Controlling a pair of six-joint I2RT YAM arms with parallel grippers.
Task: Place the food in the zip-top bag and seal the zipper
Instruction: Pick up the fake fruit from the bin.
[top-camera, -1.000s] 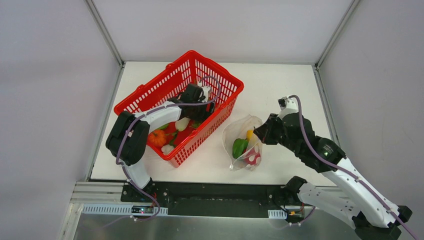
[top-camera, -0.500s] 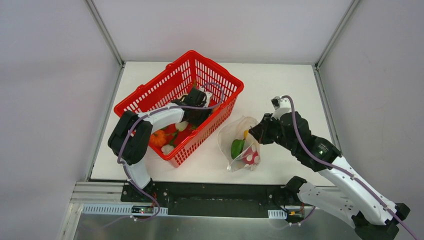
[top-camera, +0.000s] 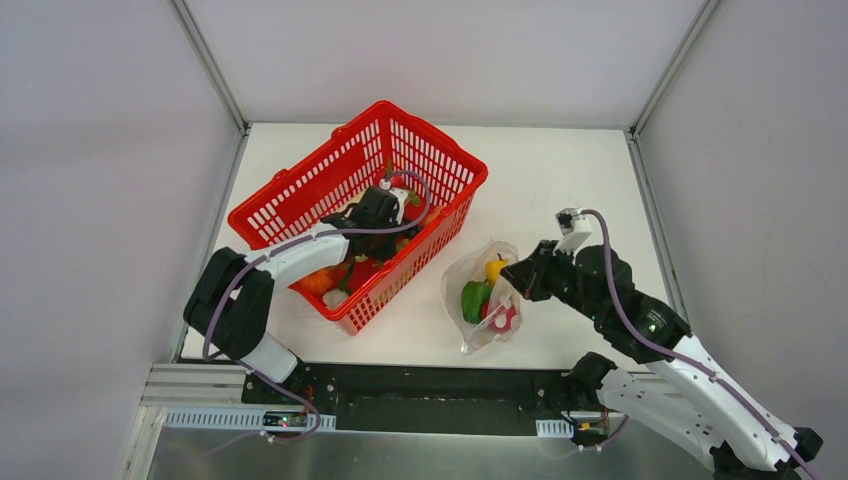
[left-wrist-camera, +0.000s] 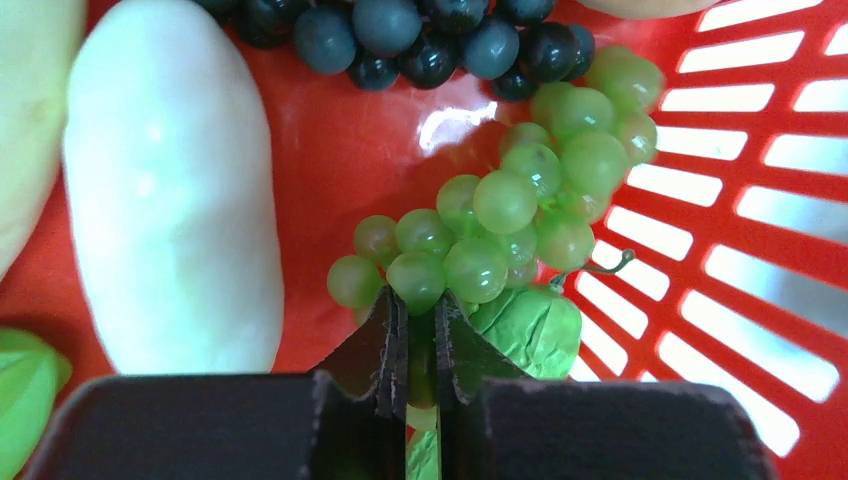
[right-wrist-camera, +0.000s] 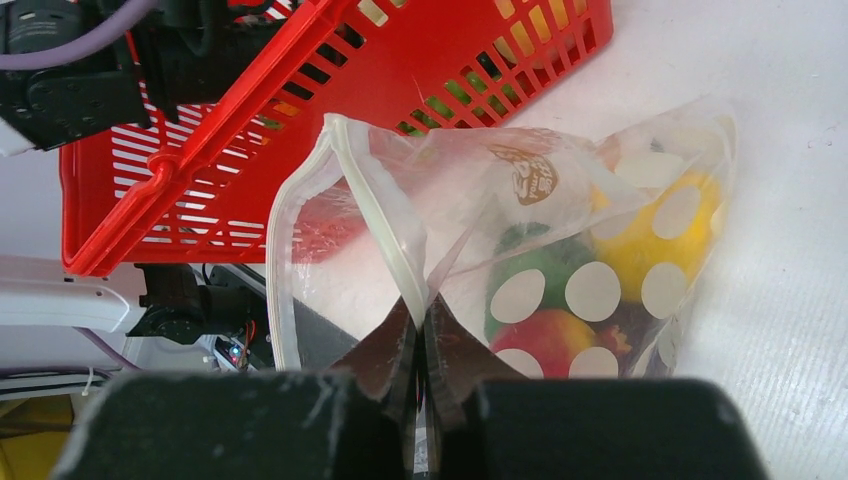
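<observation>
Inside the red basket, my left gripper is shut on a bunch of green grapes, one grape pinched between the fingers. The zip-top bag lies on the table right of the basket, its mouth gaping toward the basket. My right gripper is shut on the bag's whitish zipper strip at the mouth's edge. Through the dotted plastic I see a yellow fruit, a green piece and a red one.
The basket also holds a long white radish, dark purple grapes and an orange fruit. Its slotted red wall stands close on the right of the left gripper. White walls enclose the table.
The left gripper has gone from open to shut on the green grapes. The right arm has drawn the bag a little toward the near edge, still gripping it.
</observation>
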